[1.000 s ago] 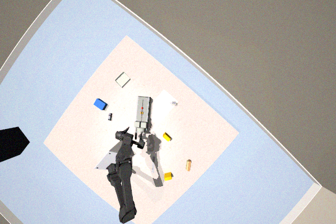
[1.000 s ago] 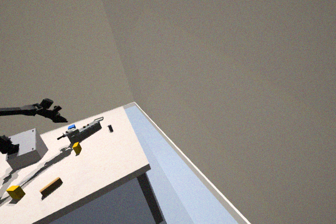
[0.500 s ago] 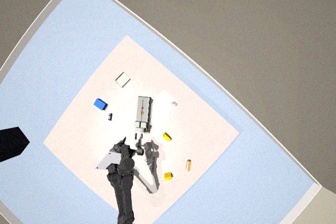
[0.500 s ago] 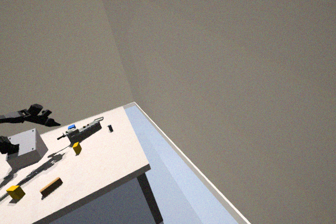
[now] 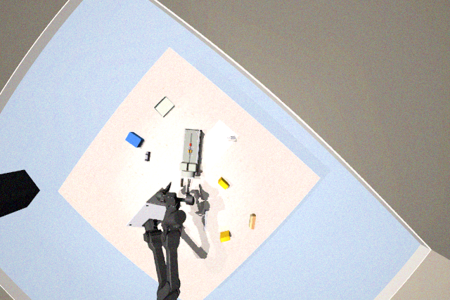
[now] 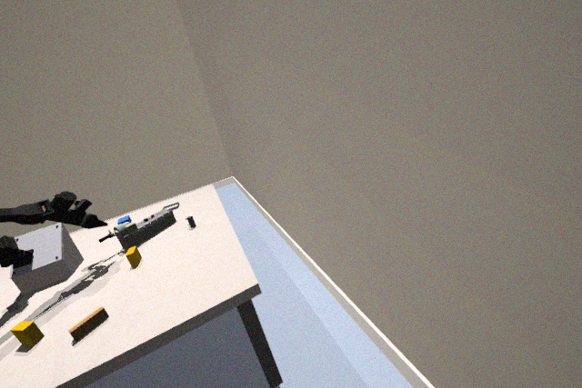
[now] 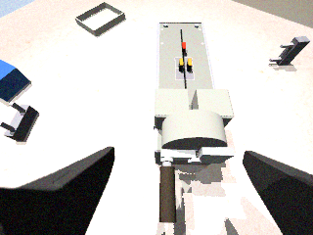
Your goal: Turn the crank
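Claw wide open, empty. Red pointer beyond brass marks; alignment and release remain.

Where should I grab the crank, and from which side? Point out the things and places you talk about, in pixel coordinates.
Take the dark upright-looking grip (image 7: 167, 195) of the crank, not the pale arm (image 7: 182, 156). It sticks out from the machine's near end toward the open hand (image 7: 178, 159), so I'd approach from that end, one finger on either side.
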### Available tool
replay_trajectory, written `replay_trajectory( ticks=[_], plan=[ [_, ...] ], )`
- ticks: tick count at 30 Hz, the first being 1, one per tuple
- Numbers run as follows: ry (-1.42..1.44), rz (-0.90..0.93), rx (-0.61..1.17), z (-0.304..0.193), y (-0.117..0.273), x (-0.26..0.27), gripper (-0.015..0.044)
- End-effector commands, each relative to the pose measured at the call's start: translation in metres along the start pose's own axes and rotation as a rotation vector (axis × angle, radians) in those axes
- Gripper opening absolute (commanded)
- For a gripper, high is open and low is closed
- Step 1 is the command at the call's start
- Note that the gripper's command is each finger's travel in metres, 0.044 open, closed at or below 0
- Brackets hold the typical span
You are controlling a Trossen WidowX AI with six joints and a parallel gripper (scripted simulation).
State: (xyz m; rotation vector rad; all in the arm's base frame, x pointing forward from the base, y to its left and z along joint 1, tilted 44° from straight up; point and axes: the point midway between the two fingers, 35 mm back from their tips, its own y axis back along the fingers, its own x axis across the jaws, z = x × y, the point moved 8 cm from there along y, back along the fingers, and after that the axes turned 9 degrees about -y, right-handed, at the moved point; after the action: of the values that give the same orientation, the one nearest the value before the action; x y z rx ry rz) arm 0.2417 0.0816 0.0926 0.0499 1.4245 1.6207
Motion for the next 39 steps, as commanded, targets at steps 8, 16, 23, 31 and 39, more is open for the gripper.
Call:
replay_trajectory(
  ticks=[8, 16, 23, 31, 39],
  plan=[
    [0.011, 0.006, 0.007, -0.025, -0.02, -0.001, 0.044],
    [0.011, 0.007, 0.009, -0.033, -0.03, -0.002, 0.044],
    [0.008, 0.007, 0.009, -0.041, -0.038, -0.004, 0.044],
    [0.008, 0.007, 0.009, -0.05, -0.047, -0.005, 0.044],
    [0.01, 0.006, 0.009, -0.059, -0.055, -0.006, 0.044]
  ],
)
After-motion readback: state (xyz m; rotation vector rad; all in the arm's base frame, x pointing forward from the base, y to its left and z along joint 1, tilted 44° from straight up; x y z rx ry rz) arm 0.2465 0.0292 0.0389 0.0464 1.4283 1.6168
